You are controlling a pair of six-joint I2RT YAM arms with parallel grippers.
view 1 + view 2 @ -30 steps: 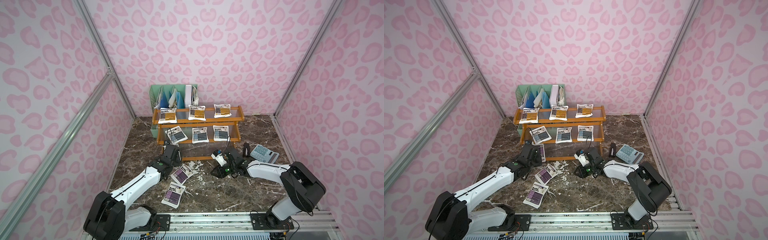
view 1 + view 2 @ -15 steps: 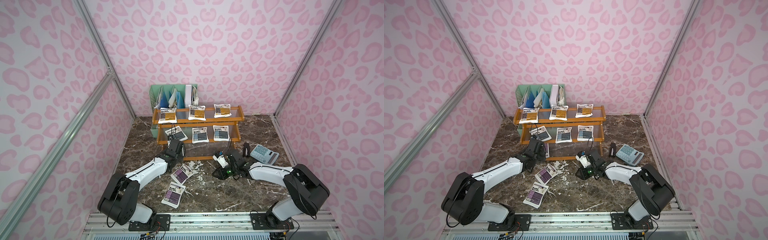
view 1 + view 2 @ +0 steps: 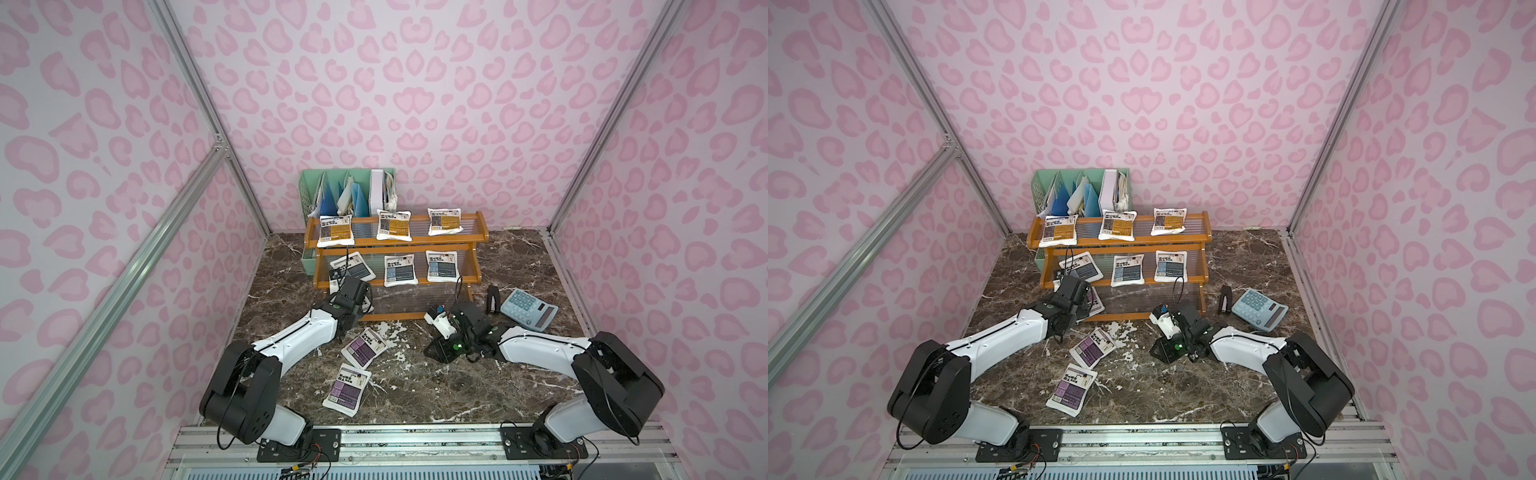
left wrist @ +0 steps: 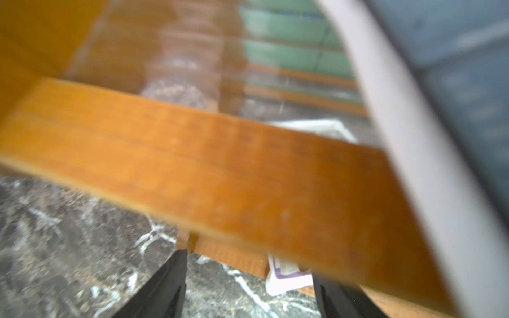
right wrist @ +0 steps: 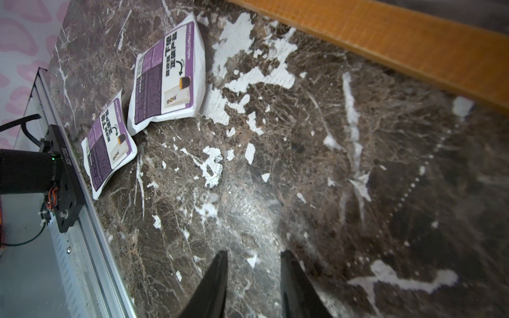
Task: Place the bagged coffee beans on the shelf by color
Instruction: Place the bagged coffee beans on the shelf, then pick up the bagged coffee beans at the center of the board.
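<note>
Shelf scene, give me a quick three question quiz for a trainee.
1. True or false: the top tier of the shelf holds three orange pouches.
2. How many purple pouches lie on the table? A one, B two, C four.
3. Fill in: the middle-tier pouches are ___.
Key: 1 true; 2 B; 3 blue-grey.

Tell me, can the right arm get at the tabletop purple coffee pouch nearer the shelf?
Probably yes. The right pincer, jaws apart and empty, has that purple pouch in its wrist view, with only bare tabletop between them; the left arm is at the shelf.
</note>
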